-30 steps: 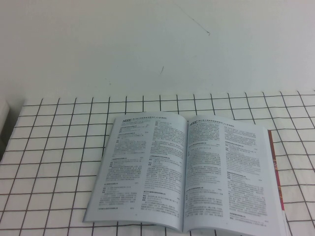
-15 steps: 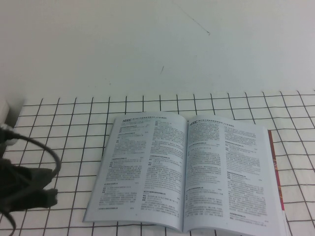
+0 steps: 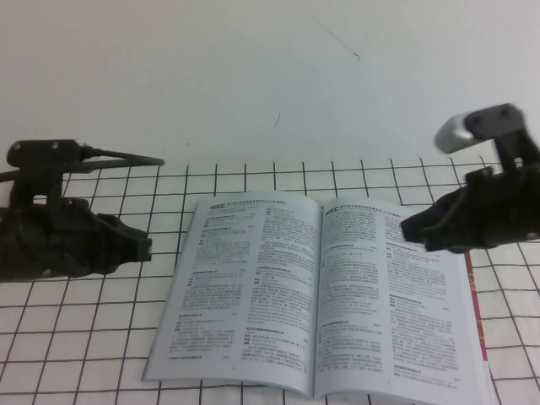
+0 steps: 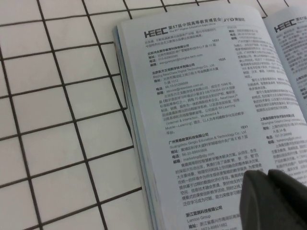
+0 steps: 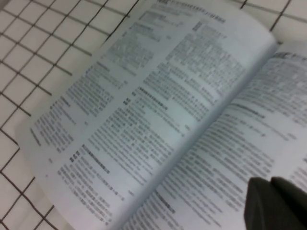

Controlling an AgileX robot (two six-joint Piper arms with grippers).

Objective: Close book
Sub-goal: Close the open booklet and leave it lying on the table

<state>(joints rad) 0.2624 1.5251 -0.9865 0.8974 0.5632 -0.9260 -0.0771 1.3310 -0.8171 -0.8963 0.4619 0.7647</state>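
The book point(image 3: 321, 295) lies open and flat on the table, on a white cloth ruled with a black grid point(image 3: 84, 337), nearer my right side than my left. Both its pages face up, covered in columns of small print with a bold heading at the far edge of each. A strip of its red cover point(image 3: 475, 295) shows past the outer edge of the right page. My left pincer point(image 3: 143, 247) hangs over the cloth just beside the left page's outer edge, pointing toward the book. Whether it is open or closed I cannot tell. My right pincer point(image 3: 411, 229) hangs over the far part of the right page, pointing inward toward the spine. Its state I cannot tell either, nor whether it touches the paper. Behind the table stands a plain white wall point(image 3: 253, 84)
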